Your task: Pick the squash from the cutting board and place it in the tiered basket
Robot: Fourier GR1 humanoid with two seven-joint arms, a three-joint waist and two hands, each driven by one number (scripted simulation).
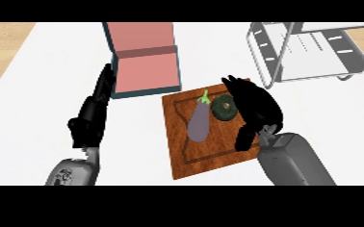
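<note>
Head view: squash [225, 107] on cutting brd [206, 157], just beside right robot hand [256, 107].

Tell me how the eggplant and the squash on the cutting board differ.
The eggplant is purple with a green stem; the squash is dark green. The eggplant is long and tapers toward its stem; the squash is round and smaller. The squash lies right beside the right hand, while the eggplant lies on the squash's far side, clear of that hand. Both rest side by side on the cutting board.
</note>
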